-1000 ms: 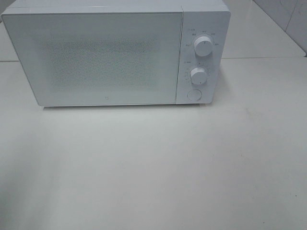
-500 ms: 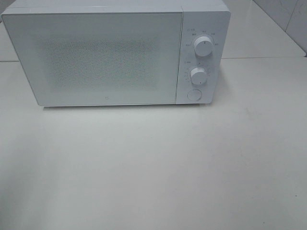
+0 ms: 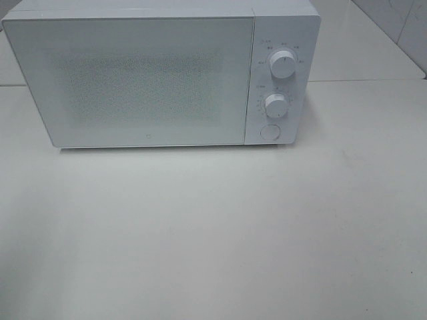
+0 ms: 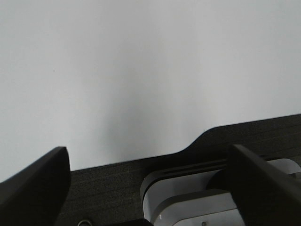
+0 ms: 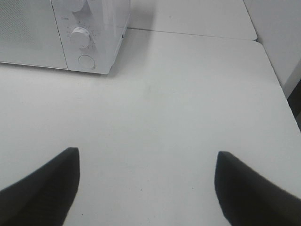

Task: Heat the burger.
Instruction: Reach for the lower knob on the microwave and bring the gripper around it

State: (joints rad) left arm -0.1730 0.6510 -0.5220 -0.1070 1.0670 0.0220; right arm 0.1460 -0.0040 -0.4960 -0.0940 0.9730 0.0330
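Burger: unseen; I judged it soft, so cradle the bun's sides lightly.
Left claw [image 4: 146, 153], right claw [image 5: 146, 153]: mine stood released.

White microwave [image 3: 160, 73], grey-speckled door [image 3: 133, 83], white knobs [image 3: 283, 65], off-white table [image 3: 213, 233], black fingers [image 5: 42, 188]

The microwave [image 3: 160, 73] stands on the counter [image 3: 213, 233] by the far edge, nearer the far left corner than the far right. Its door [image 3: 133, 80] takes the left of the front and the control panel [image 3: 280, 40] the right, with one knob [image 3: 283, 66] above a second knob [image 3: 275, 105] and a button [image 3: 269, 132] below both. The right gripper [image 5: 146, 155] hangs over the counter, in front of the microwave and toward the right edge.
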